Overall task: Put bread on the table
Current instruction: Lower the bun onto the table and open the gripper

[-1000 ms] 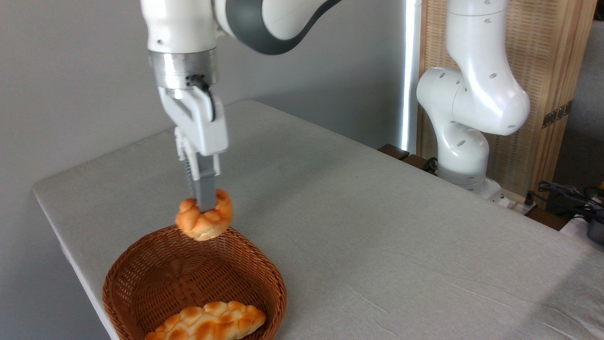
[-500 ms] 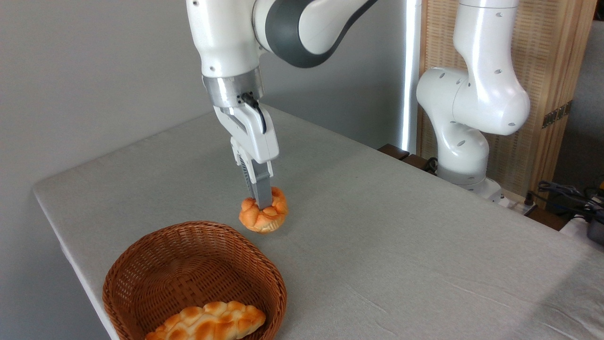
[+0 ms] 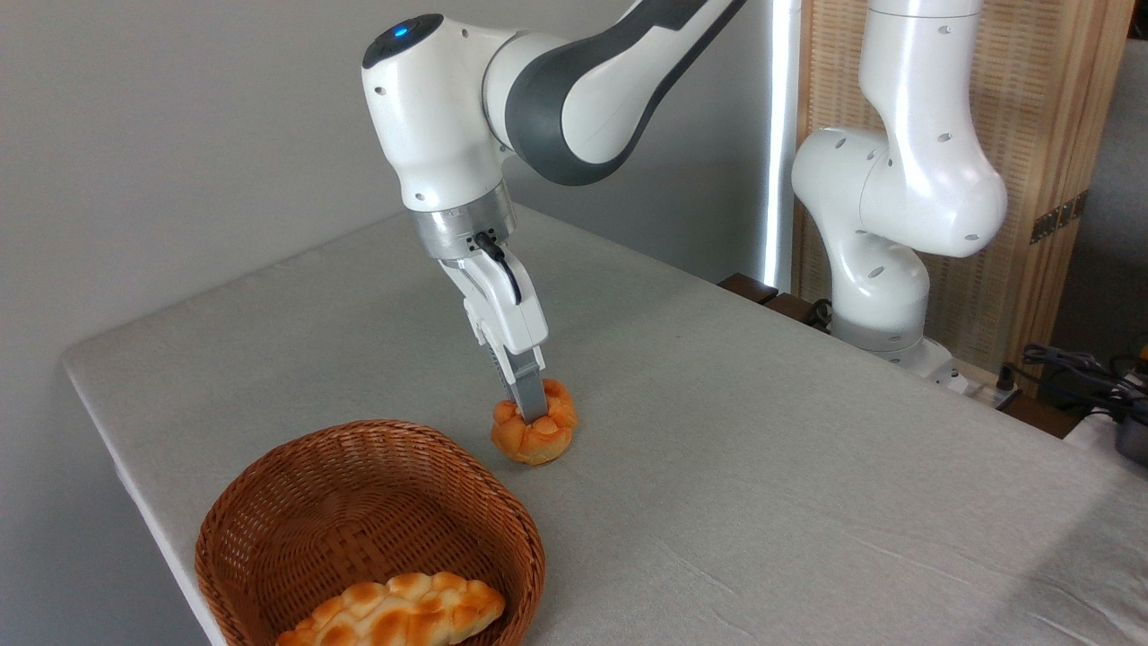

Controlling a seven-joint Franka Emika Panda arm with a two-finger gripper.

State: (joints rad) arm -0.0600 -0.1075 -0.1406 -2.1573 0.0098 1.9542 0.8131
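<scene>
Fixed camera view, looking down across the table (image 3: 771,467) from one corner; light grey cloth surface, rounded corner at 9 o'clock.

Near the middle of the frame, slightly toward 7 o'clock: the bread (image 3: 535,432), small, round, knotted, golden-orange; seemingly resting on or just above the cloth, outside the basket, just beyond its far rim at about 1 o'clock from it.

Directly over the bun: the gripper (image 3: 534,414), pointing down with a slight tilt; grey fingers (image 3: 528,391) sunk into the top of the bun, jaws clamped on it; only the near finger plainly visible, the other hidden behind.

Above, toward 11 o'clock: white wrist with a metal ring and a short black cable; blue light on top of the joint; grey-and-white arm link running off toward 1 o'clock.

At 7 o'clock: brown wicker basket (image 3: 269,502), round, open; inside, against its near wall, a longer braided loaf (image 3: 395,612), partly cut by the lower edge.

At 3 o'clock: white robot base (image 3: 883,296) at the far table edge; wooden slatted screen behind; dark cables at the right edge.

No readable brand, label or writing anywhere.
</scene>
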